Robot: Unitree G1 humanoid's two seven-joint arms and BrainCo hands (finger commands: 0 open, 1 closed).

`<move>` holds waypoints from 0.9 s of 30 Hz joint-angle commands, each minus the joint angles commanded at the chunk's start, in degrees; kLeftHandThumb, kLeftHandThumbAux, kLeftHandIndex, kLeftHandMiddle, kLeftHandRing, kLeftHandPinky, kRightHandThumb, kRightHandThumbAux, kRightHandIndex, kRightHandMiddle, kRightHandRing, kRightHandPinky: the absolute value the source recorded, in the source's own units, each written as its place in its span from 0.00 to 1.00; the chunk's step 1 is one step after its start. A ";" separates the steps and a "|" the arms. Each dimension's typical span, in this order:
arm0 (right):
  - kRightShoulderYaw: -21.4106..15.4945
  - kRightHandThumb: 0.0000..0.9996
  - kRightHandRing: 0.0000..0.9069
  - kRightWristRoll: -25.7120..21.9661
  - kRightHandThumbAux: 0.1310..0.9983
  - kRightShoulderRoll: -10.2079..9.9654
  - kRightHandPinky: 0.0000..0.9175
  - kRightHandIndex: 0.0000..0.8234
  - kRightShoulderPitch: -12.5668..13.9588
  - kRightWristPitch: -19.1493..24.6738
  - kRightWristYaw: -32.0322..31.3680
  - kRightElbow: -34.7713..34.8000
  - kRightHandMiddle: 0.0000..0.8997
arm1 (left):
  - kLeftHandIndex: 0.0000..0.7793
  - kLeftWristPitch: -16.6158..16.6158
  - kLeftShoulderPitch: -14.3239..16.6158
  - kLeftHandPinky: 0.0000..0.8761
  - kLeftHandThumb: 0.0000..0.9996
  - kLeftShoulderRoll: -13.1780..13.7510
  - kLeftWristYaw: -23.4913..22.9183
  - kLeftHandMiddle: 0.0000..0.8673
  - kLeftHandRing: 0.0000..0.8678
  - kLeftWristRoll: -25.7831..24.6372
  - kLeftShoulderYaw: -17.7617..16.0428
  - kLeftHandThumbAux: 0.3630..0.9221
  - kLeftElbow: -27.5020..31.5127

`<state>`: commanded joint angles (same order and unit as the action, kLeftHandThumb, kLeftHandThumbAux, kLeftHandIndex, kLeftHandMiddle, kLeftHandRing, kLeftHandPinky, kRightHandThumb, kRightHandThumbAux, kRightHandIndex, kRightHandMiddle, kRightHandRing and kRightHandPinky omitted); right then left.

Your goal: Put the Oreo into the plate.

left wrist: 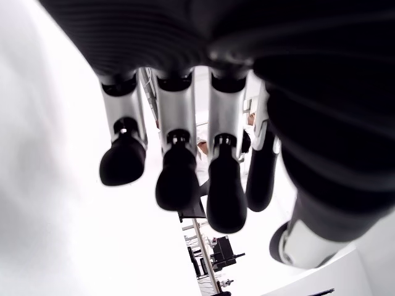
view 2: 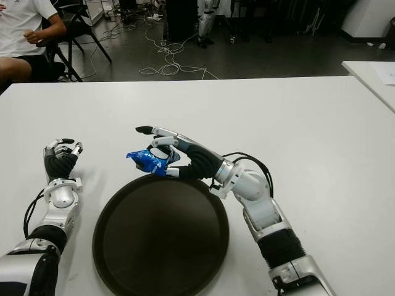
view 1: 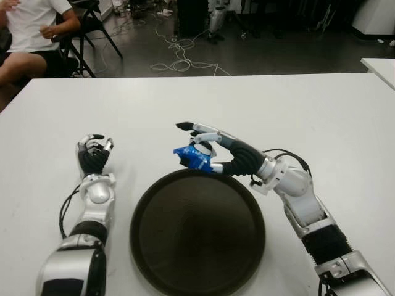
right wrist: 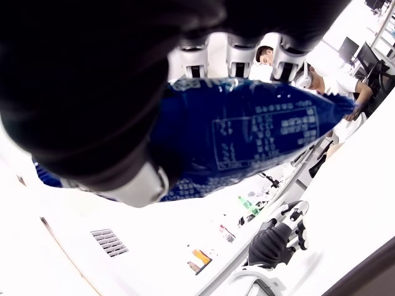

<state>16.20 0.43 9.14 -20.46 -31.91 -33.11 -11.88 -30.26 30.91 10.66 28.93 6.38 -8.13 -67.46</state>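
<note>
right hand (view 1: 207, 151): closed round the Oreo pack (view 1: 194, 156), thumb and curled fingers pinching it, index finger (view 1: 194, 128) stretched straight out toward the robot's left, palm side facing that way
right wrist view: blue wrapper (right wrist: 247, 135) fills the space under the fingers, white print panel visible, thumb (right wrist: 117, 179) pressed on its near side
Oreo pack: blue, crinkled, held clear of the table, just at the far rim of the plate (view 1: 148, 203), slightly beyond the rim edge, not inside it
right arm (view 1: 302, 203): comes in from the robot's right, forearm angled across the table beside the plate's right edge, black cable loop near the wrist
plate: dark round tray with raised rim, nothing in it, on the table's near part between the two arms
left hand (view 1: 94, 153): idle, shows left of the plate, fingers curled in, holding nothing; left wrist view shows four black fingertips (left wrist: 176, 185) bent down with nothing between them
table (view 1: 185, 105): white, bare apart from plate and arms
background: person (view 1: 31, 31) in a white shirt seated on a black chair (view 1: 86, 24) at far left, cables (view 1: 179, 58) on the dark floor beyond the table, corner of a second white table (view 1: 379, 68) at far right
</note>
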 joint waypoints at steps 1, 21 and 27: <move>0.02 0.70 0.00 -0.02 0.69 0.02 0.00 0.51 0.00 0.04 -0.04 0.02 0.01 | 0.56 0.00 0.00 0.86 0.70 0.01 0.02 0.84 0.86 0.02 0.02 0.64 0.00; 0.28 0.70 0.00 0.21 0.68 0.69 0.00 0.50 0.42 2.84 -0.80 2.33 0.02 | 0.56 -0.25 0.05 0.86 0.70 0.32 0.02 0.85 0.86 0.70 0.51 0.64 -0.27; 0.32 0.70 0.00 -0.64 0.69 0.56 0.00 0.50 0.44 3.40 -1.33 2.41 0.01 | 0.56 0.01 0.07 0.87 0.70 0.27 0.01 0.86 0.87 0.62 0.48 0.64 -0.23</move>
<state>16.52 -0.21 9.70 -20.02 -28.51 -34.45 -9.46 -30.25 30.98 10.92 28.94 7.00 -7.65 -67.69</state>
